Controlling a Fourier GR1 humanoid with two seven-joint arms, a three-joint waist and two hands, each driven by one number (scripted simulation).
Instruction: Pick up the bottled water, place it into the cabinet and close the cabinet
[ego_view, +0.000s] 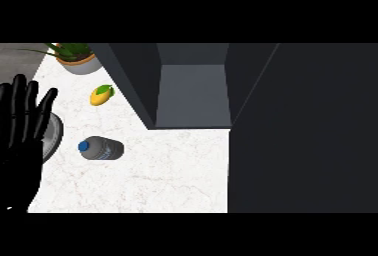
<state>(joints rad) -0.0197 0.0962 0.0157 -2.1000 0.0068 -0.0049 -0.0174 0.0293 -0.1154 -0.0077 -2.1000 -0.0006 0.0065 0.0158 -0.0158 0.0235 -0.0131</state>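
Here, in the head view, the bottled water (101, 148) stands on the counter (170, 175), just left of the open cabinet (193, 95). Farther left, the left hand (21, 125) rests with fingers straight, holding nothing.

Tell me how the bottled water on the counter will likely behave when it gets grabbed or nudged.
The bottled water seems to stand upright, blue cap on top, so a nudge would probably tip it. Its round, smooth-looking body may slip in a grasp. The marble counter looks flat, offering little to stop it.
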